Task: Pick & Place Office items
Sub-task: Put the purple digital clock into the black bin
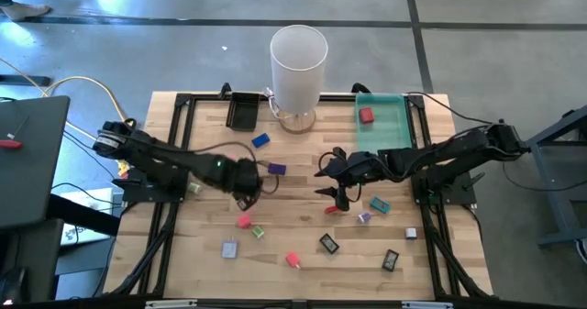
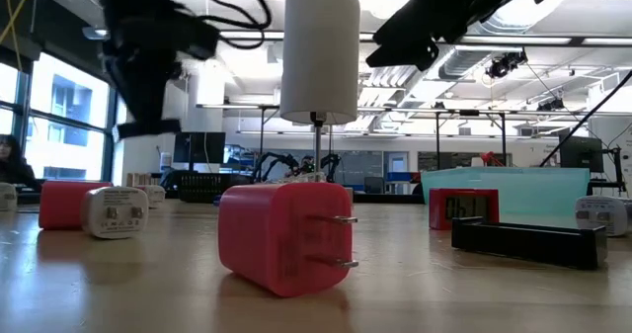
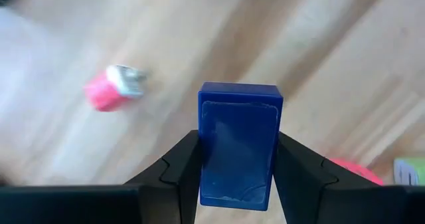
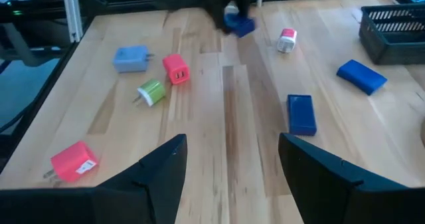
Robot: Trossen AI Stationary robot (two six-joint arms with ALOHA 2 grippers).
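A blue block [image 3: 239,144] is clamped between the two fingers of the left gripper [image 1: 246,182], held upright with its broad face toward the wrist, and it seems to have been lifted clear of the table [image 1: 303,254] so that it can be carried off. Beyond its fingers, a pink plug [image 3: 113,90] is left lying on the wood. The right gripper [image 1: 337,192] is held over the middle of the table with its fingers spread wide and nothing between them, presumably kept ready for a pick. Just ahead of it another blue block [image 4: 301,113] is seen flat on the boards, with a pink plug [image 4: 175,69] and a green plug [image 4: 151,91] off to one side. A red piece [image 1: 366,115] is already lying in the green tray [image 1: 393,103] beyond the right gripper, so the tray is judged to be where items are collected
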